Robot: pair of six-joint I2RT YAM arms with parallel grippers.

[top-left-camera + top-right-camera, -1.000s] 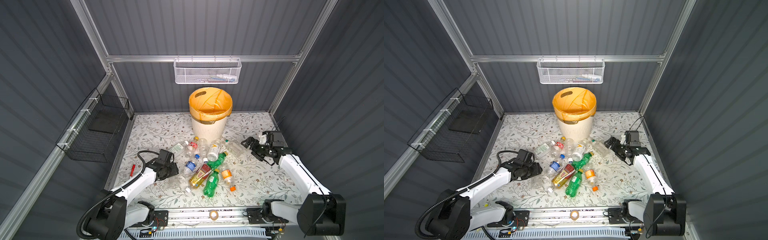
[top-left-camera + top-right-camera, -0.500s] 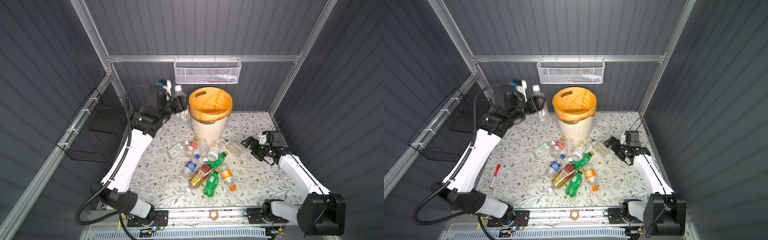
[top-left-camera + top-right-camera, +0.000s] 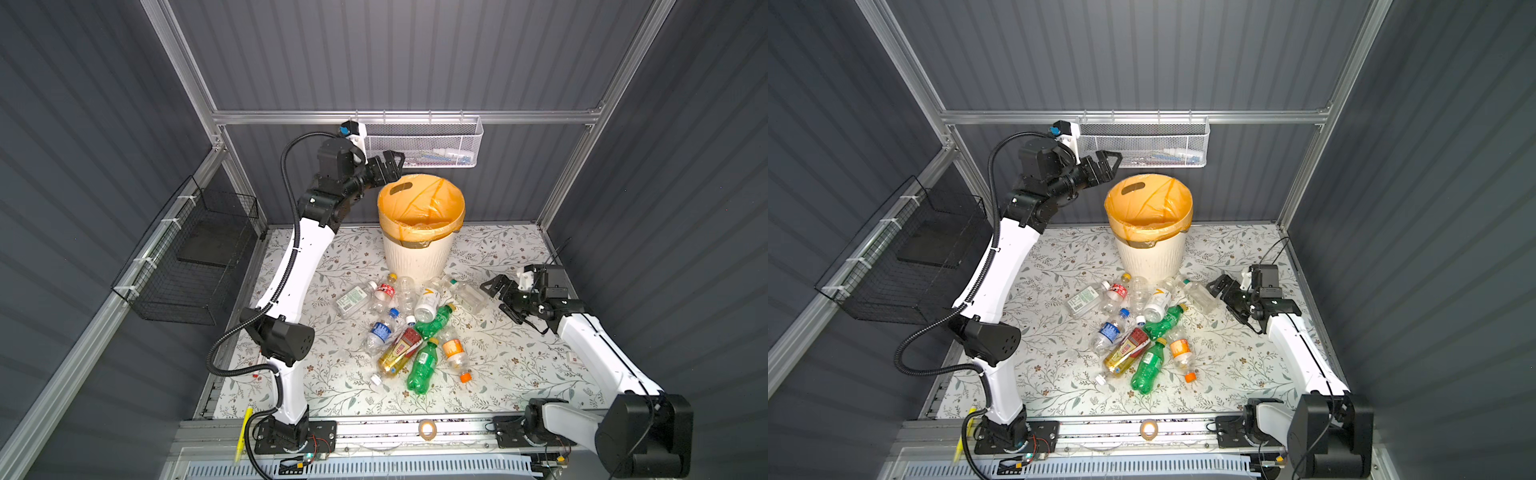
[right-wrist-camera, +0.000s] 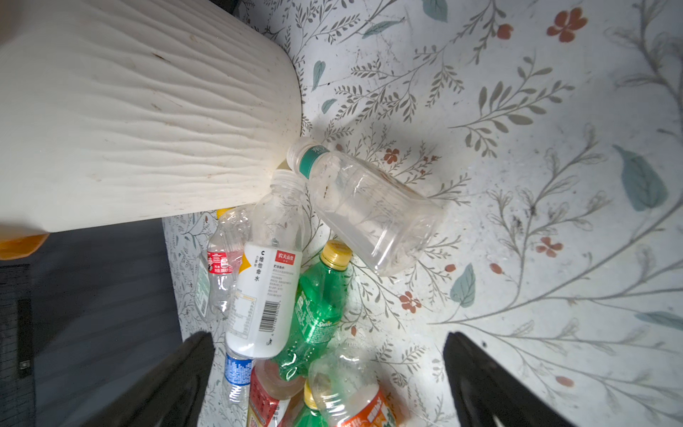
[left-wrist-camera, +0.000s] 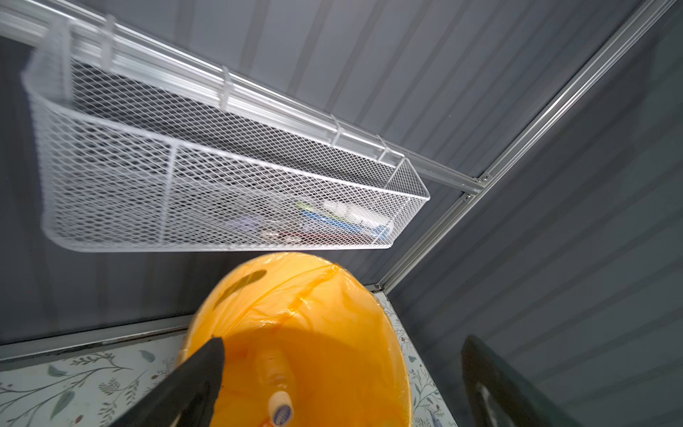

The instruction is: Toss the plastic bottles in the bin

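Left gripper (image 3: pixel 390 166): raised high, just above the far-left rim of the bin (image 3: pixel 415 257). Jaws are spread wide with nothing between them. The wrist view looks forward at the back wall and mesh basket, with the orange liner (image 5: pixel 332 332) at the bottom.

One bottle in the bin (image 5: pixel 279 403), pale cap up and blurred, lying low in the liner. Can't tell if more sit under it. The liner looks otherwise bare in both top views.

Right gripper (image 3: pixel 496 296): low over the desk (image 3: pixel 519 361), jaws wide and empty. It faces the clear bottle with the teal neck band (image 4: pixel 366 210), near it but not touching.

The remaining plastic bottles (image 3: pixel 409 328) lie in a loose heap on the desk in front of the bin, roughly ten of them.
- The white-label bottle (image 4: pixel 262 295) and the teal-band one have their necks against the bin wall.
- A green bottle (image 3: pixel 422 365), an amber one (image 3: pixel 398 352) and an orange-label one (image 3: pixel 455 353) lie at the near edge, overlapping.
- A white cap (image 3: pixel 376 379) is on the amber bottle's neck.

Progress: early. One drop looks complete and nearly the whole heap is left. The teal-band bottle looks the likeliest pick for the right side.
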